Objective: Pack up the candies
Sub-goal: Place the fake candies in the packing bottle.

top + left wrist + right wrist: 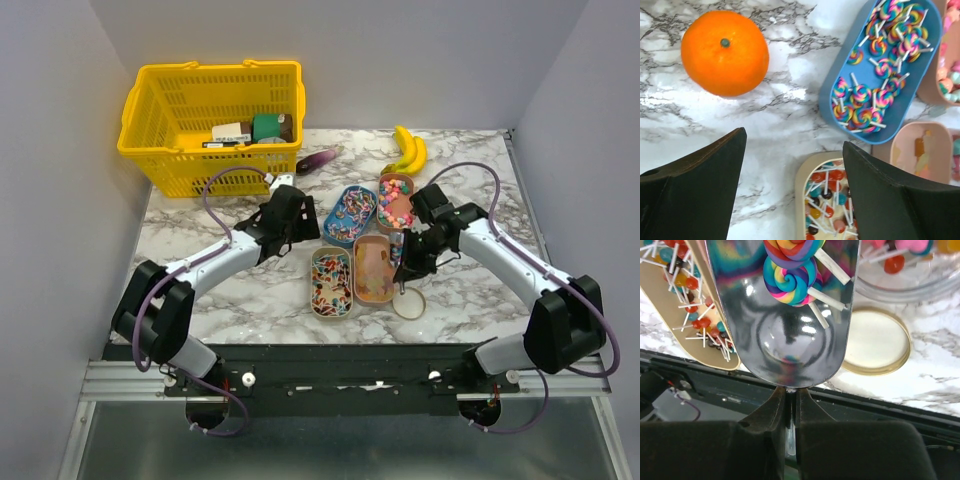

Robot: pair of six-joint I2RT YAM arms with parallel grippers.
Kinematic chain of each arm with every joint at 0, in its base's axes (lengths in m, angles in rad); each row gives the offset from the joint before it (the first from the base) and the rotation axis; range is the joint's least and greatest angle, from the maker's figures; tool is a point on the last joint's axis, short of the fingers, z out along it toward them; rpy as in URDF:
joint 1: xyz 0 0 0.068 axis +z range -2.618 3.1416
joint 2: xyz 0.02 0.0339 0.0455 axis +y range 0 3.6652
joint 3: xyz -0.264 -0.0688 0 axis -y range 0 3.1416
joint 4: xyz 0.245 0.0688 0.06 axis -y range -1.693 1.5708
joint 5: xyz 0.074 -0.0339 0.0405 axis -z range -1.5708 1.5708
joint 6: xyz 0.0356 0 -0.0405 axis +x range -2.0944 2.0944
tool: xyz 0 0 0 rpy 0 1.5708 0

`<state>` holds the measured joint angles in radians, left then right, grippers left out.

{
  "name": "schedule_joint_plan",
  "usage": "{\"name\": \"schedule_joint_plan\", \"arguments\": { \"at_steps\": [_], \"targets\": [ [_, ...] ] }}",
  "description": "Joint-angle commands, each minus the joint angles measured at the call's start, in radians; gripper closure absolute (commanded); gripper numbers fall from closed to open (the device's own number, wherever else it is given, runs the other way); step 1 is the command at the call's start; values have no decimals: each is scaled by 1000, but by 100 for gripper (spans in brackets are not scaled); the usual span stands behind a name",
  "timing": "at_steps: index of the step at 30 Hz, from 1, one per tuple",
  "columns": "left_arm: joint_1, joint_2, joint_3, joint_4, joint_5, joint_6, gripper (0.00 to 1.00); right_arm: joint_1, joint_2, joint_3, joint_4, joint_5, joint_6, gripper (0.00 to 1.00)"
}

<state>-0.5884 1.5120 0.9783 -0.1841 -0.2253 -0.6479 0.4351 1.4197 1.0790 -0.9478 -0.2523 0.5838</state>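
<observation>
The right end effector [790, 402], clamped on a metal scoop [785, 340], carries swirl candies [790, 280] at upper centre; a tilt could spill them near the gold lid [875, 342], at right. The left end effector [794, 145] gapes empty over bare tabletop [785, 115] between the orange [724, 52], upper left, and blue tray [827, 97]

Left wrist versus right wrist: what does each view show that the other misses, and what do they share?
Left wrist only: an orange, the blue tray, a pink tray, and the open left gripper. Right wrist only: the right gripper shut on a metal scoop, and a gold lid. Both: swirl lollipops, the beige tray of small ball lollipops, and the marble table.
</observation>
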Motion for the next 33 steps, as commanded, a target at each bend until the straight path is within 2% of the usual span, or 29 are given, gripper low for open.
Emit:
{"name": "schedule_joint_plan", "arguments": {
  "at_steps": [1, 16, 27, 33],
  "targets": [
    [4, -19, -49, 58, -26, 59, 11, -45, -37, -56, 24, -128, 62, 99],
    [5, -4, -21, 23, -5, 86, 11, -200, -97, -240, 224, -408, 263, 99],
    [4, -18, -23, 9, -2, 102, 11, -289, -225, -459, 492, -585, 560, 99],
    [4, -16, -18, 5, 4, 102, 11, -302, -260, -504, 573, -614, 663, 99]
  ]
}}
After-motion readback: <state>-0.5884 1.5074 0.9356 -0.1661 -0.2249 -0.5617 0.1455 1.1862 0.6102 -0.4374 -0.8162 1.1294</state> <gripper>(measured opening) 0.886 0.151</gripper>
